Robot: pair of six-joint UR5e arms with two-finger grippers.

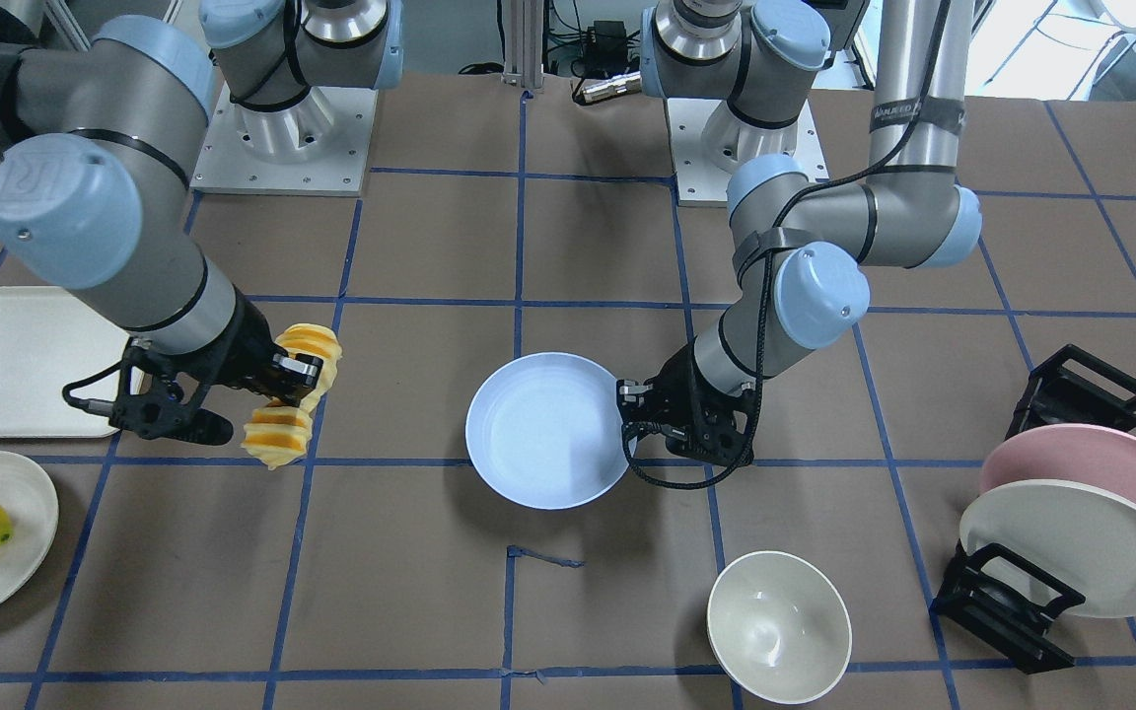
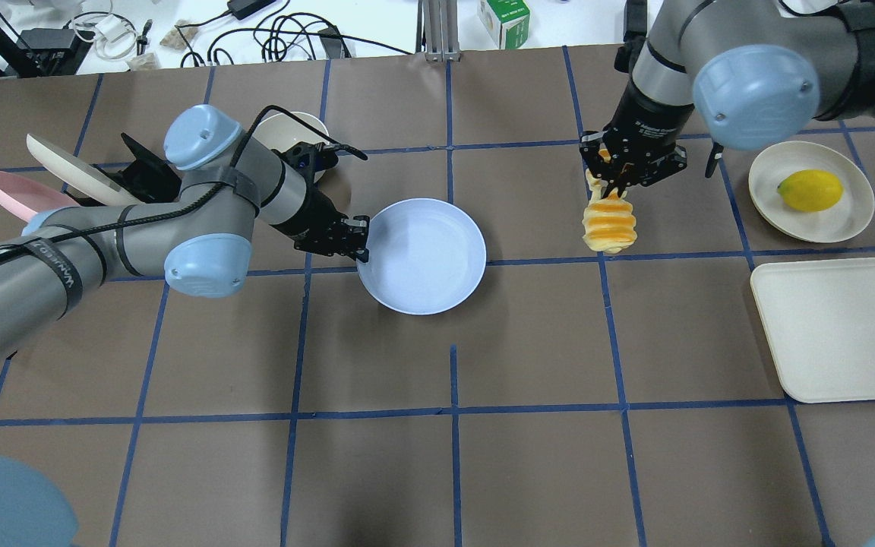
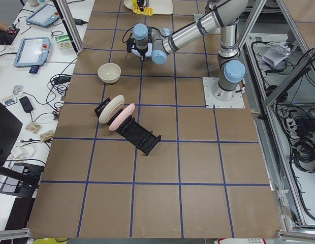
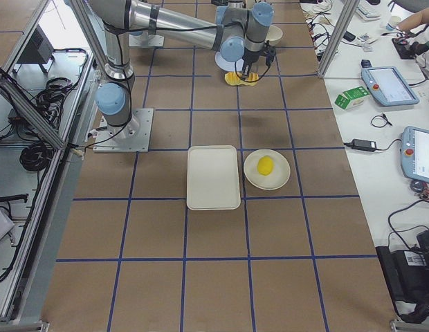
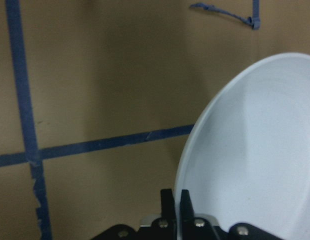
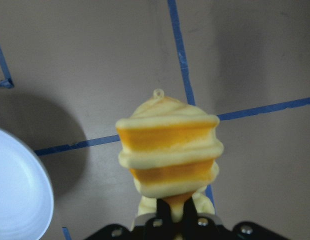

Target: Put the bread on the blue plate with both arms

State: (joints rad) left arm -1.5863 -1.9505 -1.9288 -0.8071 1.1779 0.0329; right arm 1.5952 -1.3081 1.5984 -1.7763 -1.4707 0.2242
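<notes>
Now underway: bringing bread and blue plate together; they sit well apart.
Right gripper: jaws pinching the loaf's middle, above the table.
Left gripper: jaws clamped on the plate's rim.
Next move: probably carry the loaf over the plate's hollow, lower it, then release.
Bread's look: orange-yellow slices, pale edges, seemingly soft, bent around the grip.

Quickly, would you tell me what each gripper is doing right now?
Left gripper: shut on the blue plate.
Right gripper: shut on the bread.
</notes>
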